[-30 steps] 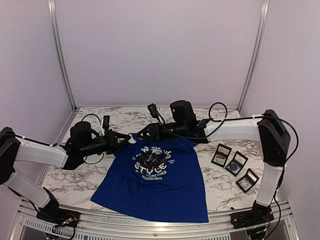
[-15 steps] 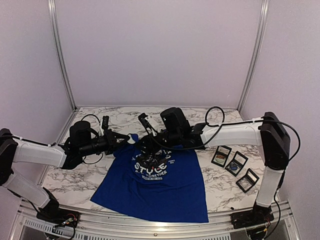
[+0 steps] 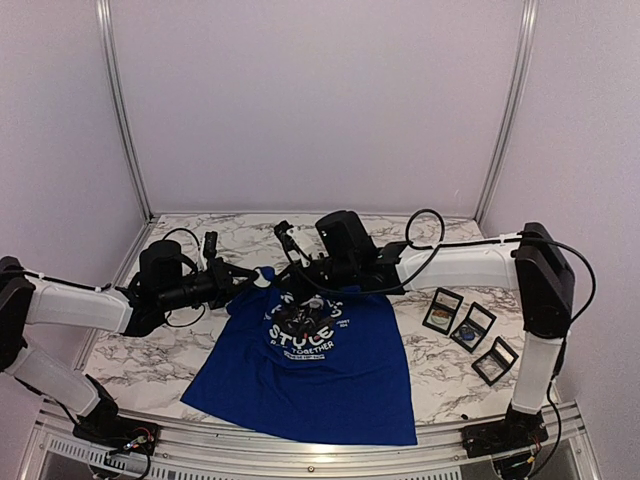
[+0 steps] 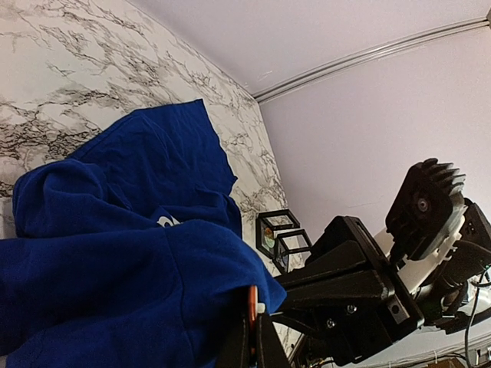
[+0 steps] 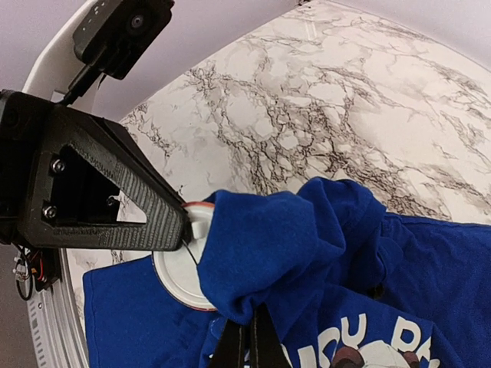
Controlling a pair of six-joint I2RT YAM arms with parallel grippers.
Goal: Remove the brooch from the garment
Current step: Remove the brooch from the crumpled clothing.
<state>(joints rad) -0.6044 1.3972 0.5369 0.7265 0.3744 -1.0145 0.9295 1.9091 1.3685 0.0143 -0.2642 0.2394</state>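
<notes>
The royal-blue T-shirt (image 3: pixel 320 365) with a panda graphic lies flat on the marble table, its collar end bunched up. The brooch (image 5: pixel 178 270) is a round white disc with a red rim, at the collar; it shows as a white spot in the top view (image 3: pixel 263 281) and edge-on in the left wrist view (image 4: pixel 252 308). My left gripper (image 3: pixel 254 280) is shut on the brooch's edge (image 4: pixel 254 337). My right gripper (image 3: pixel 292 287) is shut on a raised fold of shirt fabric (image 5: pixel 276 253) right beside the brooch, its fingertips (image 5: pixel 247 343) close together under the fold.
Three small black display cases (image 3: pixel 443 309) (image 3: pixel 473 327) (image 3: pixel 495 360) stand on the table right of the shirt; two show in the left wrist view (image 4: pixel 280 234). Both arms meet over the collar. Purple walls enclose the table.
My right arm has moved left along the collar toward the left gripper and now pinches the fabric beside the brooch. The left arm has barely moved.
</notes>
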